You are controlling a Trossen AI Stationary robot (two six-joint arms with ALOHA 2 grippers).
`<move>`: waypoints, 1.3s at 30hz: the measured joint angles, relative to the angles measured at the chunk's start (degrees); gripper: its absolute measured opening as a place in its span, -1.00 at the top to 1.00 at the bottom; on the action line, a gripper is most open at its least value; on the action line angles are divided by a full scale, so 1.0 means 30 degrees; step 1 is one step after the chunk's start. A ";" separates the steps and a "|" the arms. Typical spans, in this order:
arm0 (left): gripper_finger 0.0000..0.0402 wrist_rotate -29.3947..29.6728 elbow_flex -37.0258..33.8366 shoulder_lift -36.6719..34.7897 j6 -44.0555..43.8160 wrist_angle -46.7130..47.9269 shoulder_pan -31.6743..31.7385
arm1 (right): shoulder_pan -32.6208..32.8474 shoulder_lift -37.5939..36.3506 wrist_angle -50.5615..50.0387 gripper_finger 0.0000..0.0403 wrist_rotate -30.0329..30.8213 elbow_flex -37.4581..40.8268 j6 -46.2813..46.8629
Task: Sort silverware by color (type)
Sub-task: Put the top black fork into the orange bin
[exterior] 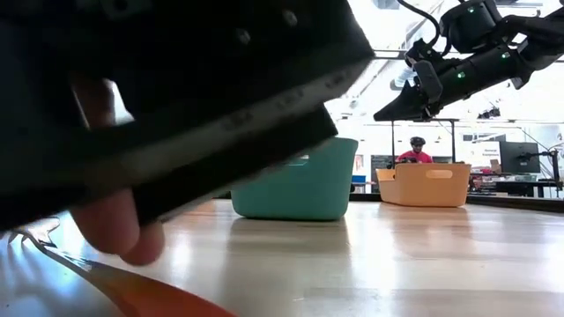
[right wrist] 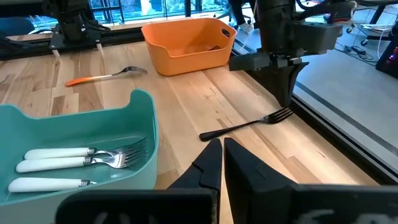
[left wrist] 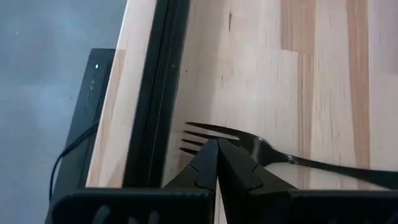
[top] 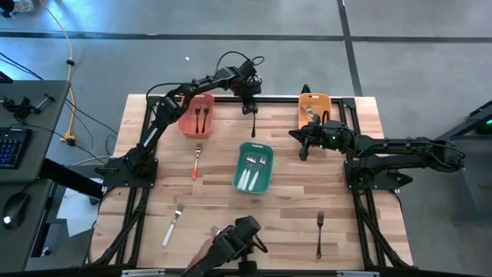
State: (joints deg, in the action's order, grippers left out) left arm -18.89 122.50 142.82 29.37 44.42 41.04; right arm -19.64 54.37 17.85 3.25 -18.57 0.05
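The dark-handled fork (right wrist: 247, 126) lies flat on the table (top: 284, 208) near the far edge, between the salmon bin (top: 196, 115) and the orange bin (top: 314, 109). It looks light, stiff and slippery — best pinched across its thin handle. The left gripper (top: 251, 106) hangs over its tines with fingers pressed together, holding nothing — the right gripper (top: 304, 146), also closed and empty, waits beside the teal bin (top: 254, 168).

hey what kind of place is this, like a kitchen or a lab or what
Most likely a robotics lab or workshop, not a kitchen. A wooden table with two mounted robot arms stands on a bare grey floor, a keyboard sits on a side desk, and a person works among desks and monitors in the background.
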 joint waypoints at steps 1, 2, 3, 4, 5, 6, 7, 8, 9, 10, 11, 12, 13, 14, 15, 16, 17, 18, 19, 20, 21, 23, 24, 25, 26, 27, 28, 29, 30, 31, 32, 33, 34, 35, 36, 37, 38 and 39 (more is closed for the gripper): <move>1.00 0.0042 0.0002 0.0093 -0.0083 -0.0152 -0.0016 | 0.0000 0.0000 0.0001 1.00 0.0002 0.0000 0.0000; 1.00 0.0116 0.0007 0.0223 -0.0084 -0.0408 -0.0064 | 0.0000 0.0000 0.0007 1.00 0.0009 0.0000 0.0000; 1.00 -0.0027 0.0007 0.0316 -0.0081 -0.0410 -0.0080 | 0.0000 0.0000 0.0015 1.00 0.0066 0.0000 -0.0004; 1.00 -0.0221 -0.0015 0.0416 -0.0066 -0.0238 -0.0095 | 0.0000 0.0000 0.0029 1.00 0.0158 0.0000 -0.0007; 1.00 -0.0239 -0.0036 0.0444 -0.0066 -0.0289 -0.0095 | 0.0000 0.0000 0.0056 1.00 0.0278 0.0000 -0.0007; 1.00 -0.0246 -0.0030 0.0445 -0.0069 -0.0384 -0.0075 | 0.0000 0.0000 0.0069 1.00 0.0358 0.0000 -0.0007; 1.00 -0.0244 -0.0017 0.0413 -0.0066 -0.0419 -0.0066 | 0.0000 0.0000 0.0077 1.00 0.0393 0.0000 -0.0007; 1.00 -0.0237 -0.0002 0.0408 -0.0029 -0.0441 -0.0066 | -0.0006 0.0000 0.0080 1.00 0.0393 0.0000 -0.0009; 1.00 -0.0182 0.0000 0.0408 0.0100 -0.0440 -0.0070 | -0.0007 0.0000 0.0087 1.00 0.0393 0.0000 -0.0007; 1.00 -0.0069 0.0000 0.0408 0.0232 -0.0428 -0.0073 | -0.0007 0.0000 0.0096 1.00 0.0393 0.0000 -0.0007; 1.00 0.0015 0.0000 0.0408 0.0355 -0.0457 -0.0070 | -0.0007 0.0000 0.0116 1.00 0.0390 0.0000 -0.0007; 1.00 0.0076 0.0000 0.0408 0.0440 -0.0551 -0.0058 | -0.0007 0.0000 0.0124 1.00 0.0386 0.0000 -0.0007; 1.00 0.0107 0.0000 0.0408 0.0529 -0.0640 -0.0051 | -0.0007 0.0000 0.0124 1.00 0.0386 0.0000 -0.0007; 1.00 0.0107 0.0000 0.0408 0.0597 -0.0638 -0.0051 | -0.0009 0.0000 0.0124 1.00 0.0386 0.0000 -0.0007; 1.00 0.0100 0.0000 0.0408 0.0679 -0.0586 -0.0051 | -0.0030 0.0000 0.0126 1.00 0.0386 0.0000 -0.0007; 1.00 0.0100 0.0000 0.0408 0.0748 -0.0566 -0.0051 | -0.0079 0.0000 0.0124 1.00 0.0372 0.0000 -0.0007; 1.00 0.0138 0.0000 0.0408 0.0835 -0.0585 -0.0039 | -0.0115 0.0000 0.0129 1.00 0.0381 0.0000 -0.0007; 1.00 0.0203 0.0000 0.0408 0.0955 -0.0590 -0.0036 | -0.0160 0.0000 0.0124 1.00 0.0385 0.0000 -0.0007; 1.00 0.0366 0.0000 0.0408 0.1134 -0.0544 -0.0036 | -0.0211 0.0000 0.0124 1.00 0.0379 0.0000 -0.0007; 1.00 0.0613 0.0000 0.0408 0.1351 -0.0416 -0.0022 | -0.0211 0.0000 0.0124 1.00 0.0379 0.0000 0.0007; 1.00 0.0904 0.0000 0.0408 0.1567 -0.0235 0.0010 | -0.0219 0.0000 0.0124 1.00 0.0379 0.0000 0.0015; 1.00 0.1505 0.0000 0.0407 0.2015 0.0149 0.0071 | -0.0211 0.0000 0.0124 1.00 0.0379 0.0000 0.0015; 1.00 0.1786 0.0000 0.0400 0.2271 0.0451 0.0146 | -0.0211 0.0000 0.0124 1.00 0.0375 0.0000 0.0044; 1.00 0.2142 0.0000 0.0379 0.2470 0.0775 0.0212 | -0.0211 0.0000 0.0121 1.00 0.0372 0.0000 0.0044; 1.00 0.2781 0.0007 0.0335 0.2739 0.0993 0.0248 | -0.0211 0.0000 0.0106 1.00 0.0372 0.0000 0.0044; 1.00 0.3427 0.0028 0.0294 0.2972 0.1308 0.0280 | -0.0211 0.0000 0.0084 1.00 0.0364 0.0000 0.0044; 1.00 0.3769 0.0044 0.0273 0.3202 0.1651 0.0308 | -0.0211 0.0000 0.0057 1.00 0.0364 0.0000 0.0044; 1.00 0.3900 0.0048 0.0258 0.3365 0.1938 0.0339 | -0.0211 0.0000 0.0035 1.00 0.0364 0.0000 0.0040; 1.00 0.3978 0.0051 0.0198 0.3420 0.2211 0.0364 | -0.0211 0.0000 0.0008 1.00 0.0364 0.0000 0.0030; 1.00 0.4045 0.0044 0.0142 0.3441 0.2424 0.0389 | -0.0211 0.0000 0.0006 1.00 0.0364 0.0000 0.0029; 1.00 0.4072 0.0041 0.0074 0.3445 0.2637 0.0414 | -0.0211 0.0000 0.0005 1.00 0.0364 0.0000 0.0029; 1.00 0.4087 0.0013 0.0004 0.3445 0.2780 0.0409 | -0.0211 0.0000 0.0000 1.00 0.0364 0.0000 0.0029; 1.00 0.4136 0.0007 -0.0036 0.3445 0.2895 0.0408 | -0.0211 0.0000 -0.0007 1.00 0.0364 0.0000 0.0022; 1.00 0.4143 0.0000 -0.0095 0.3445 0.3033 0.0414 | -0.0211 0.0000 -0.0009 1.00 0.0364 0.0000 0.0022; 1.00 0.4143 -0.0006 -0.0185 0.3445 0.3228 0.0415 | -0.0211 0.0000 -0.0034 1.00 0.0364 0.0000 0.0022; 1.00 0.4143 -0.0007 -0.0294 0.3445 0.3480 0.0411 | -0.0211 0.0000 -0.0102 1.00 0.0364 0.0000 0.0022; 1.00 0.4139 -0.0011 -0.0399 0.3445 0.3713 0.0408 | -0.0211 0.0000 -0.0172 1.00 0.0364 0.0000 0.0014; 1.00 0.4130 -0.0007 -0.0514 0.3445 0.3834 0.0408 | -0.0211 0.0000 -0.0233 1.00 0.0364 0.0000 0.0000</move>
State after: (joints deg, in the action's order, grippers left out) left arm -6.50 122.48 141.28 39.70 55.92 42.26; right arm -20.27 54.37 17.15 4.34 -18.57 0.05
